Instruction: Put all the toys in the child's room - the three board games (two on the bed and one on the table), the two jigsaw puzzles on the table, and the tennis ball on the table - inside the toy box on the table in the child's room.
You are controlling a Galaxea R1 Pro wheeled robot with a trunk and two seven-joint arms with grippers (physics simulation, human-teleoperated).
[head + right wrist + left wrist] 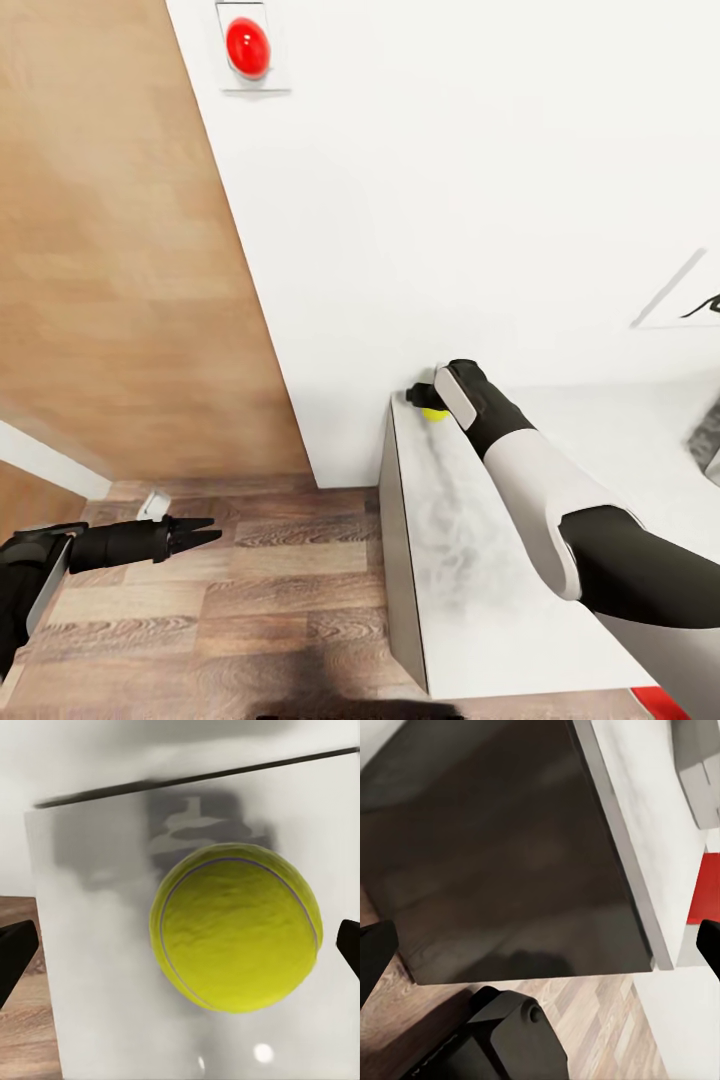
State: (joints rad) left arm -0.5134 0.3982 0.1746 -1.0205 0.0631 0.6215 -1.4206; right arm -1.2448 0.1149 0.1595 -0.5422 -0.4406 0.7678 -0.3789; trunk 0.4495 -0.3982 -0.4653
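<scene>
Right wrist view: tennis ball [236, 926] sits right of centre between the two dark fingertips, which show at opposite edges of the frame, spread wide and clear of the ball on both sides. Nothing gripped yet.

Head view: right gripper [428, 398] is at the far corner of the light grey table [470, 590], close to the white wall [450, 200]. A sliver of yellow-green shows just under the wrist, so the ball rests on the tabletop near that corner and near the table's edge.

Left gripper [200, 530] hangs out over the wood-plank floor [260, 600], well apart from the table, fingers spread wide open, carrying nothing. Left wrist view looks down on a dark grey surface, the pale table edge and something red I can't identify.

Red button [247, 47] on a wall plate up high, irrelevant.

Step, as I read it: pre-grasp on the ball. Roughly lined up, not closed.

Next move likely needs:
- a short advance so the fingers straddle the ball's widest part
- a slow close; round ball may squirt out or roll off the nearby edge if one finger touches first
- then lift and carry to the toy box, which I can't make out in these views, so expect a turn or reposition first.
</scene>
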